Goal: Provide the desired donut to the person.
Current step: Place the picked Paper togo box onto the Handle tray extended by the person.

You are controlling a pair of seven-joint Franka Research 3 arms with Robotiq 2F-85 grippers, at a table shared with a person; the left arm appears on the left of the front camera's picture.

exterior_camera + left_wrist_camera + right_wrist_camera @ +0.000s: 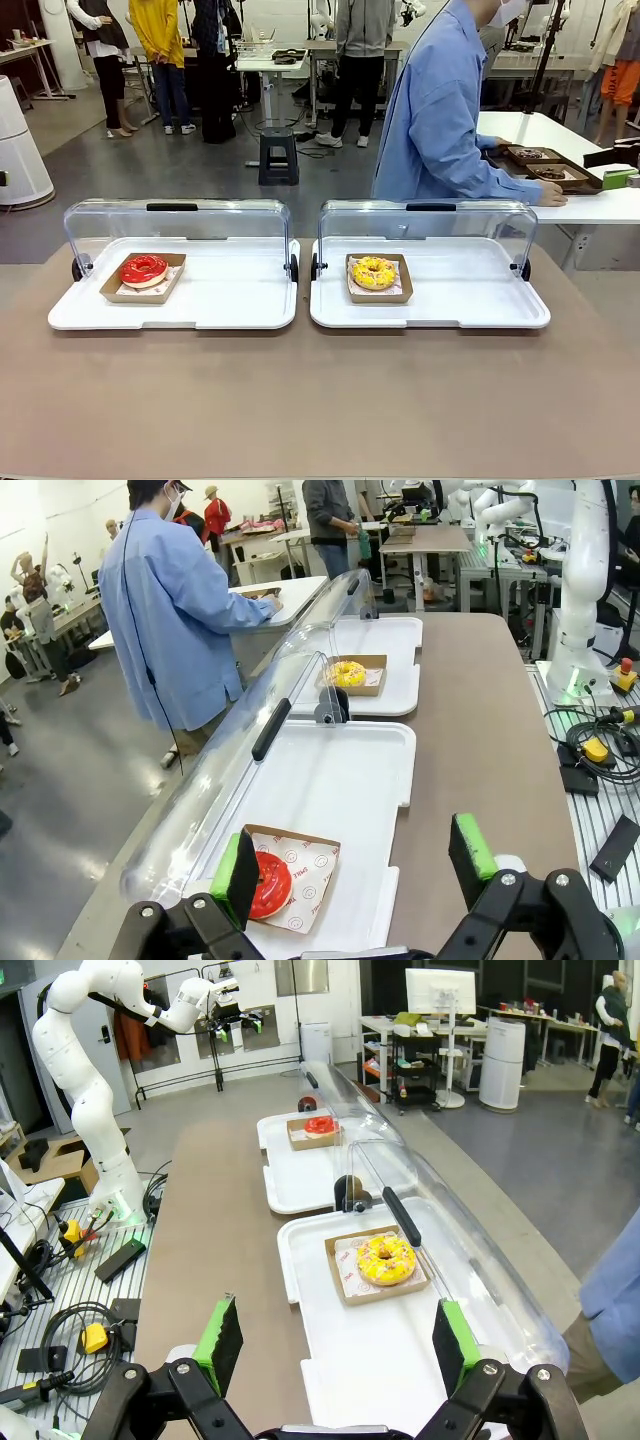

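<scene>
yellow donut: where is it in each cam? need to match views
Front: yellow donut in its cardboard tray, on the picture-right white tray.
Left wrist: yellow donut on the far white tray, upper middle.
Right wrist: yellow donut on the near tray, centre.
Shared landmark: red donut on the other tray.

The left wrist camera's own green-padded finger (240, 878) is covering part of the red-glazed ring donut (270, 885) (its near edge is staying unseen).

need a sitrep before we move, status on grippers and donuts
Left gripper open, right gripper open, both empty. Red donut, yellow donut on trays, lids up. Person turned away.
</scene>
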